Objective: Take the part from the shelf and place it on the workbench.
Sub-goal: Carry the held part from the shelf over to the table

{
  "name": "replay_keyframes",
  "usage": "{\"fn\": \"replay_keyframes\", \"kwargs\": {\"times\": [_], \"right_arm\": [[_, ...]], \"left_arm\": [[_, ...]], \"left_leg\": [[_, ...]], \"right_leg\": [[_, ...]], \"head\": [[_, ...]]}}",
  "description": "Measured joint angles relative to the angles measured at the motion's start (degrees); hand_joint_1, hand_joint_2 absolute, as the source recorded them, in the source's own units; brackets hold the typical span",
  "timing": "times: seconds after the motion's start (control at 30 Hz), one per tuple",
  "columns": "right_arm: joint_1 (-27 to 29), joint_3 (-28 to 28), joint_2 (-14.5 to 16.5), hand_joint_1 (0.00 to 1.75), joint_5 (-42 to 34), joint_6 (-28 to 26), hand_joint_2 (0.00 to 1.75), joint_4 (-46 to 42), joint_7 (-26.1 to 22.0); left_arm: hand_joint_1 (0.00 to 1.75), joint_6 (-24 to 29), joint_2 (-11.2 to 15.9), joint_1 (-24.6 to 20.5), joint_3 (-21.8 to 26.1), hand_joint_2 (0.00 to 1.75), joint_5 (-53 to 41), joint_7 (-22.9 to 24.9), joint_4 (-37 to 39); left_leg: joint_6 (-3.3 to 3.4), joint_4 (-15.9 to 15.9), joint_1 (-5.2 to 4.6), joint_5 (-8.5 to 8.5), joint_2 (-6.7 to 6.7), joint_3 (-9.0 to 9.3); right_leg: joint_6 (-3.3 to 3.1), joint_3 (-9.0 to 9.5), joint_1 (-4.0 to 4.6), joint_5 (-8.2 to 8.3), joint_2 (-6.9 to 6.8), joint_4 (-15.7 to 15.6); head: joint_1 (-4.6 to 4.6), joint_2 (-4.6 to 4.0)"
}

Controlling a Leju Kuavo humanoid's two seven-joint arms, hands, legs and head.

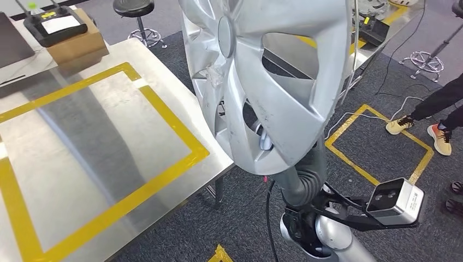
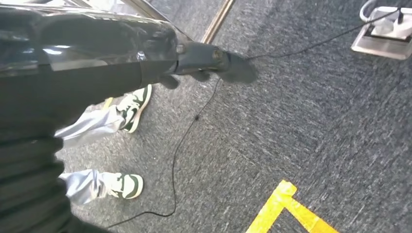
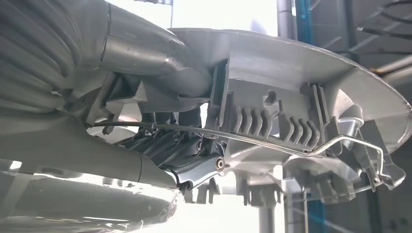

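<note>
The part is a silver wheel cover (image 1: 273, 82), held upright and close in the head view, just past the right edge of the steel workbench (image 1: 82, 136) with its yellow tape frame. My right hand (image 3: 184, 121) grips the cover's rim (image 3: 301, 97) from the ribbed back side, thumb on one face and dark fingers on the other. A bit of that hand (image 1: 265, 143) peeks through a spoke opening; the rest is hidden behind the cover. My left hand (image 2: 209, 58) hangs over the carpet, fingers stretched out, holding nothing.
A cardboard box (image 1: 76, 46) with a black device on top sits at the bench's far left. Stools (image 1: 139, 16) (image 1: 426, 60) stand on the carpet. A person's feet (image 1: 420, 128) are beside a yellow floor square (image 1: 377, 147). Another person's sneakers (image 2: 128, 109) and a floor socket (image 2: 384, 34) lie near my left side.
</note>
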Motion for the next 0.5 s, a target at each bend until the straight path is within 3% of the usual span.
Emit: {"fn": "replay_keyframes", "kwargs": {"times": [0.03, 0.1, 0.17, 0.23, 0.27, 0.3, 0.33, 0.4, 0.43, 0.5], "right_arm": [[0.1, 0.0, 0.0, 1.75, -0.1, 0.0, 1.75, 0.0, 0.1], [0.2, -0.1, -0.1, 1.75, -0.3, -0.1, 1.75, 0.0, 0.2], [0.5, -0.1, -0.1, 1.75, -0.4, -0.1, 1.75, 0.0, 0.2], [0.7, -0.1, -0.2, 1.75, -0.5, -0.1, 1.75, 0.0, 0.2], [0.8, -0.1, -0.3, 1.75, -0.6, -0.1, 1.75, 0.1, 0.2], [0.8, -0.2, -0.3, 1.75, -0.7, -0.1, 1.75, 0.1, 0.2], [0.8, -0.2, -0.3, 1.75, -0.8, -0.1, 1.75, 0.1, 0.2], [0.8, -0.2, -0.3, 1.75, -0.8, -0.1, 1.75, 0.2, 0.2], [0.7, -0.2, -0.3, 1.75, -0.8, -0.1, 1.75, 0.2, 0.2], [0.6, -0.2, -0.3, 1.75, -0.8, -0.1, 1.75, 0.2, 0.2]], "left_arm": [[0.0, 0.0, 0.0, 0.0, 0.0, 1.75, 0.0, 0.0, 0.0], [0.0, 0.0, 0.0, -0.3, 0.0, 1.75, -0.1, 0.0, 0.0], [0.0, 0.0, -0.1, -0.6, 0.0, 1.75, -0.1, 0.0, 0.0], [0.0, 0.0, -0.2, -0.7, 0.0, 1.75, -0.2, -0.1, 0.0], [0.0, 0.0, -0.2, -0.7, 0.0, 1.75, -0.2, -0.1, 0.0], [0.0, 0.0, -0.2, -0.6, 0.0, 1.75, -0.2, -0.1, 0.0], [0.0, 0.1, -0.3, -0.6, 0.0, 1.75, -0.3, -0.1, 0.0], [0.0, 0.1, -0.7, -0.4, 0.0, 1.75, -0.4, -0.1, 0.0], [0.0, 0.1, -0.9, -0.4, 0.0, 1.75, -0.5, -0.1, 0.0], [0.0, 0.2, -1.2, -0.2, 0.0, 1.75, -0.6, -0.1, 0.1]], "left_leg": [[0.48, 0.0, -0.1, -0.05, -0.71, -0.04], [1.09, -0.1, -0.24, 0.05, -2.42, 0.02], [1.41, -0.1, -0.59, 0.18, -4.16, 0.04], [1.57, -0.1, -1.18, 0.28, -6.2, 0.09], [1.66, -0.2, -1.48, 0.34, -7.24, 0.13], [1.79, -0.2, -1.75, 0.44, -8.25, 0.16], [1.97, -0.3, -1.94, 0.57, -9.22, 0.18], [2.07, -0.7, -1.85, 1.1, -10.94, 0.18], [1.9, -1.0, -1.52, 1.42, -11.69, 0.1], [1.32, -1.8, -0.66, 2.14, -13.11, -0.04]], "right_leg": [[0.15, 0.14, -0.16, -0.38, 0.08, 0.1], [0.17, -0.71, -0.39, -2.71, 2.16, 2.8], [-0.21, -3.61, -0.14, -6.34, 4.93, 9.8], [-0.92, -6.68, 0.45, -7.7, 5.86, 15.6], [-1.51, -7.24, 0.84, -6.83, 6.13, 15.9], [-2.26, -6.95, 1.36, -5.04, 6.5, 14.2], [-3.19, -5.9, 2.0, -2.72, 7.16, 10.8], [-4.88, -3.43, 2.91, 0.37, 9.1, 4.1], [-5.37, -2.62, 3.27, 1.09, 9.84, 2.0], [-5.71, -1.94, 3.71, 1.81, 10.07, 0.3]], "head": [[0.39, -0.01], [0.83, 0.0], [1.65, 0.0], [2.35, -0.01], [2.51, -0.01], [2.56, -0.01], [2.59, -0.01], [2.3, 0.0], [2.21, 0.0], [2.38, 0.0]]}}
